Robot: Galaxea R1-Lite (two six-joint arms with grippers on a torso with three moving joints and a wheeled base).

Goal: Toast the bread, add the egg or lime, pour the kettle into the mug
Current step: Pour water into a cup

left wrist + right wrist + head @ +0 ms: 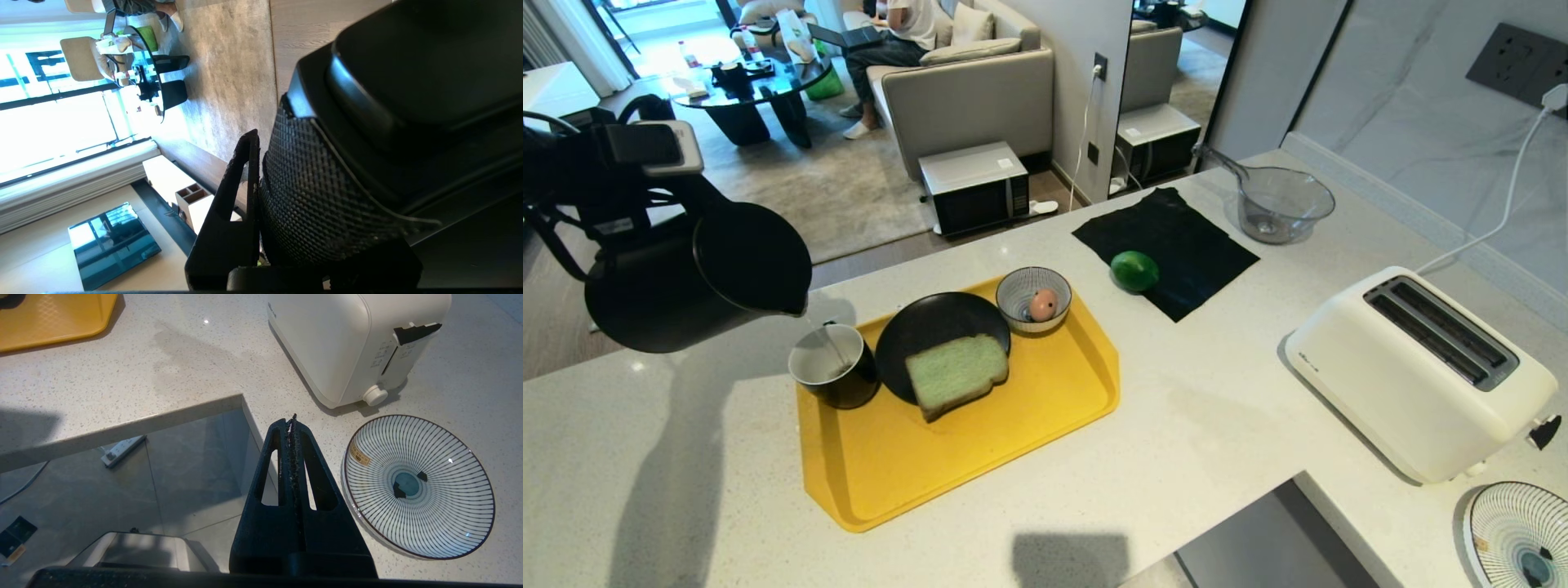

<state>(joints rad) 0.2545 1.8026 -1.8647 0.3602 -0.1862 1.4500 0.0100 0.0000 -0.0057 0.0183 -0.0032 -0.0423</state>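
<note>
the left gripper (261,228) is clamped on the textured handle of the tall matte black kettle (686,278), tipped so its spout hangs just above the glossy black mug (835,366) on the yellow plastic tray (1013,425), letting a thin stream fall inside. beside the mug, the pale green bread slice (956,374) lies on a black plate (923,327). the right gripper (292,428), fingers pressed together and empty, hangs off the counter's edge.

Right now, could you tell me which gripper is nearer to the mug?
Left. The left gripper holds the tilted kettle just above the mug; the right gripper hangs shut off the counter edge, beside the toaster.
</note>
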